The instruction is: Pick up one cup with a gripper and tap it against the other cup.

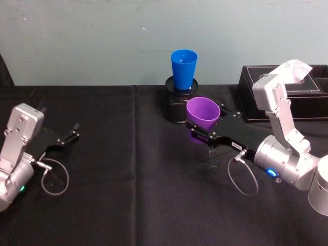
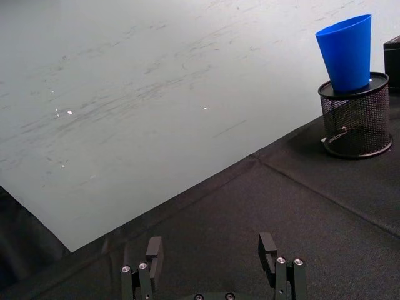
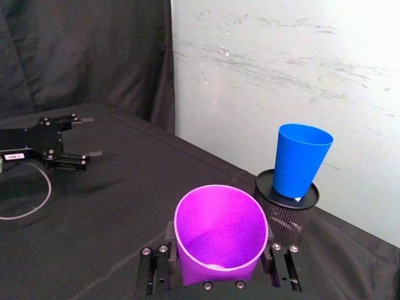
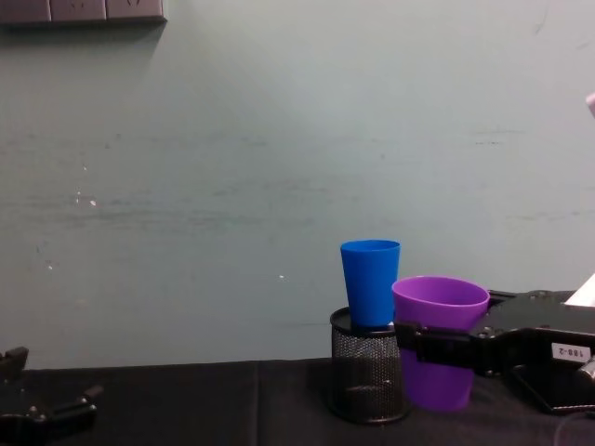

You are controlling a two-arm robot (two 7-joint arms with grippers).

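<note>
Robotics lab test bench here: a black-draped surface point(image 1: 128, 195), a bare scuffed wall point(image 1: 92, 41) across the top, one silver robot arm point(image 1: 20, 133) at lower left and a second arm point(image 1: 279, 105) at right. The mesh pen holder point(image 1: 174, 110) and black box point(image 1: 312, 102) at upper right add an office touch.

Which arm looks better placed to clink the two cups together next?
The right: the right gripper holds the purple cup near the blue cup on the mesh pen holder; the left gripper lies open, far away.
</note>
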